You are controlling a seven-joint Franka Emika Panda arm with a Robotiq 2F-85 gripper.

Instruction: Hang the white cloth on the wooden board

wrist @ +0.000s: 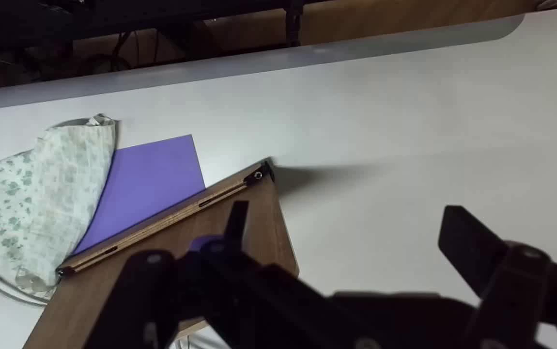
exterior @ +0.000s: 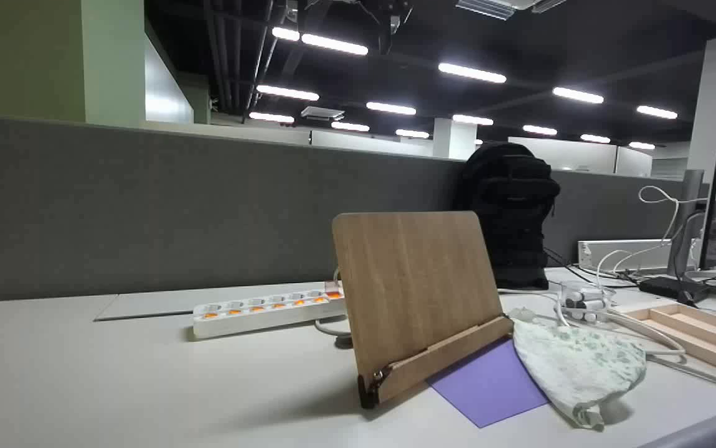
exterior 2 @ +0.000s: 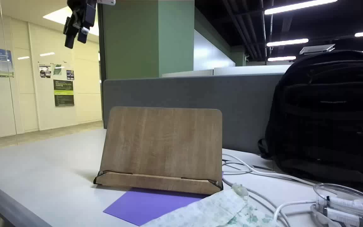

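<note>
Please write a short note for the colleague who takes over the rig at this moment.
Gripper: open, holding nothing, raised above the table.
White cloth: rumpled on the table, partly over the purple sheet, close to the wooden board.
Board: standing, tilted back, no cloth on it.
Done: nothing of the hanging yet.
Left: grasp the cloth, lift it, hang it on the board.

Gray partition, green wall, ceiling lights
</note>
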